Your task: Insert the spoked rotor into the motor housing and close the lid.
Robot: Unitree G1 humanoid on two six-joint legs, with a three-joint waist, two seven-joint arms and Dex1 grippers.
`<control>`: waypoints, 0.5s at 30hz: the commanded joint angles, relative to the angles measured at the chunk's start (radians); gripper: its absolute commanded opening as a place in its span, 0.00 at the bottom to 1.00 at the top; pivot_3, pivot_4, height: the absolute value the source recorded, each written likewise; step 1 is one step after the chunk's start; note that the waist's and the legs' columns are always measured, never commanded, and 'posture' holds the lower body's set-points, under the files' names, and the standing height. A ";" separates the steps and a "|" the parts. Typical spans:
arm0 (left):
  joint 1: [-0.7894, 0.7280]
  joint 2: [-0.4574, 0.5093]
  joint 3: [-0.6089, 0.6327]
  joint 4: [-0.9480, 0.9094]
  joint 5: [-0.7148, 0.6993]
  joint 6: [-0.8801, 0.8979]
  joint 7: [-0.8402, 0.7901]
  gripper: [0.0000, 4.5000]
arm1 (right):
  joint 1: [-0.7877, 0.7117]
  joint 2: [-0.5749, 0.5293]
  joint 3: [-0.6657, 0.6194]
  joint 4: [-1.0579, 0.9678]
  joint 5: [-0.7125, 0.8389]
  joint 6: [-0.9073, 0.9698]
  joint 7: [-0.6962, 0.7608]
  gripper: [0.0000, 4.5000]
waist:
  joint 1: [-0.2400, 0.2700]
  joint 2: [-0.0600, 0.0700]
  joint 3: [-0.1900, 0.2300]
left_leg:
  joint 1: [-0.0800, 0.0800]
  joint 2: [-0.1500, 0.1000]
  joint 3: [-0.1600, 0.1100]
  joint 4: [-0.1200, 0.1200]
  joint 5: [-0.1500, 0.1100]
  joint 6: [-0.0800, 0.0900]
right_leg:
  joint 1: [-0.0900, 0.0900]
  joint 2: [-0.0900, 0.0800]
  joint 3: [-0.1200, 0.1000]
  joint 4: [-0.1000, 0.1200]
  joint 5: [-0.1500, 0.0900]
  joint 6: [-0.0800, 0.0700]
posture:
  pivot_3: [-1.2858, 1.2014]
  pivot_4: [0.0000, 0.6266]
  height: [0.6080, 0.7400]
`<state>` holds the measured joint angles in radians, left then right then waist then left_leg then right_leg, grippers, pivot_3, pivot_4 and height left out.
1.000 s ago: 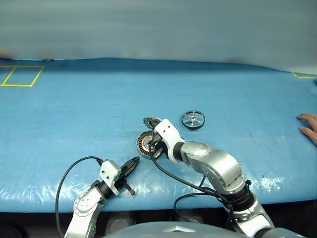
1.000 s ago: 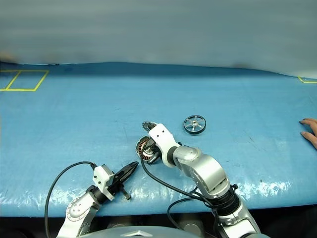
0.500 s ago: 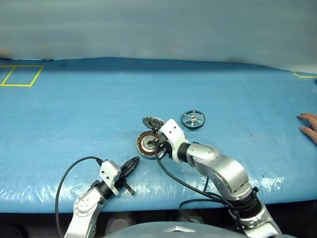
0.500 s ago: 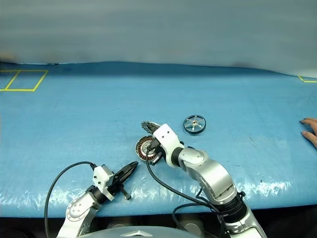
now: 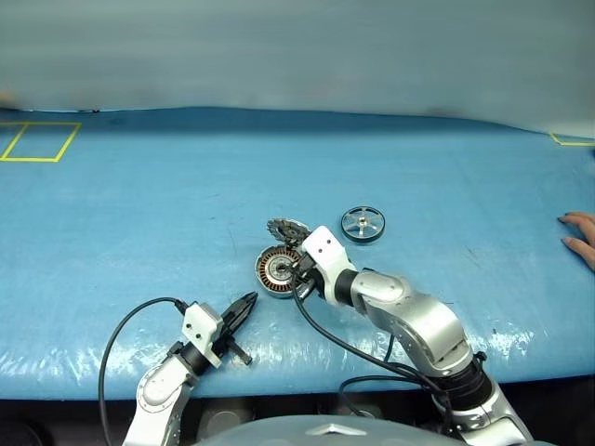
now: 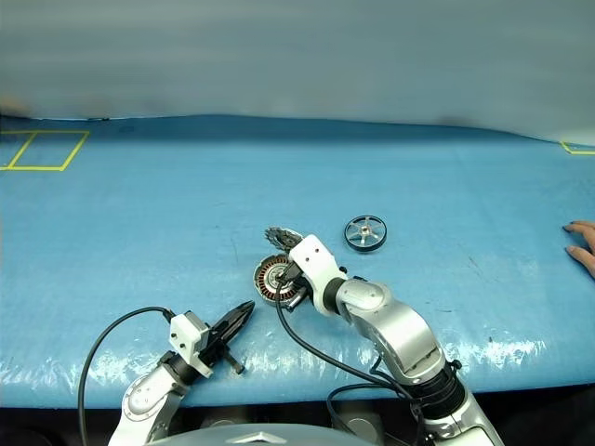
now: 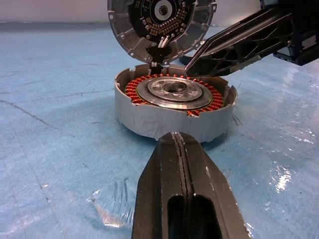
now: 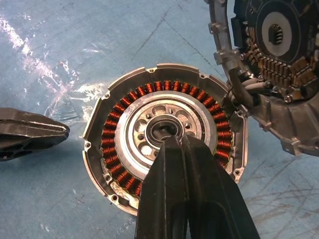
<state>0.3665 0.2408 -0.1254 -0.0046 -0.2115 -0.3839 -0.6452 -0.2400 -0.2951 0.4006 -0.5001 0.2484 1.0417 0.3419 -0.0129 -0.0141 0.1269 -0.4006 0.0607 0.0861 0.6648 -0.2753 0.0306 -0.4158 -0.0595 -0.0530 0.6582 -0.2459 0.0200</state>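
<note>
The motor housing (image 5: 273, 271) sits open on the blue table, its copper windings ringing a silver core (image 8: 164, 132). Its lid (image 5: 287, 229) stands up on the hinge at the far side, patterned face toward me (image 7: 162, 22). The spoked rotor (image 5: 363, 224) lies flat a little to the right, apart from both. My right gripper (image 8: 174, 142) is shut and empty, its tips over the housing's open top near the centre. My left gripper (image 5: 246, 305) is shut and empty, pointing at the housing from the near left with a gap between them (image 7: 179, 142).
A person's hand (image 5: 578, 232) rests on the table at the far right edge. Yellow tape squares (image 5: 37, 141) mark the far left corner, with another tape mark (image 5: 569, 141) at the far right. Black cables trail from both wrists over the table's front edge.
My right wrist tilted and its forearm swung slightly right, uncovering more of the raised lid. Both grippers stayed shut, and the housing and rotor kept their places.
</note>
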 commanded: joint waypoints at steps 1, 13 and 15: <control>0.007 0.007 0.001 -0.048 0.004 -0.016 0.010 0.00 | -0.003 0.008 0.008 0.011 -0.011 -0.038 0.001 0.03 | 0.000 0.000 0.000 | 0.000 0.000 0.000 0.000 0.000 0.000 | 0.000 0.000 0.000 0.000 0.000 0.000 | 0.52 0.24 1.00; 0.004 0.018 -0.004 -0.060 0.008 0.002 0.019 0.00 | -0.007 0.026 0.029 0.024 -0.014 -0.058 0.013 0.03 | -0.002 0.000 0.000 | 0.000 0.000 0.000 0.000 0.000 0.000 | 0.000 0.000 0.000 0.000 0.000 0.000 | 0.52 0.24 1.00; 0.004 0.018 -0.005 -0.058 0.007 0.002 0.019 0.00 | -0.010 0.031 0.032 0.022 -0.012 -0.062 0.017 0.03 | -0.005 0.000 0.000 | 0.000 0.001 0.000 0.000 0.000 0.000 | 0.000 0.001 0.000 0.000 0.000 0.000 | 0.52 0.24 1.00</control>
<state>0.3704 0.2584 -0.1269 -0.0181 -0.2026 -0.3775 -0.6314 -0.2405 -0.2786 0.4159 -0.4697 0.2290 1.0048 0.3441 -0.0174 -0.0141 0.1270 -0.4005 0.0612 0.0862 0.6645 -0.2753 0.0305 -0.4161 -0.0589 -0.0530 0.6586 -0.2460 0.0198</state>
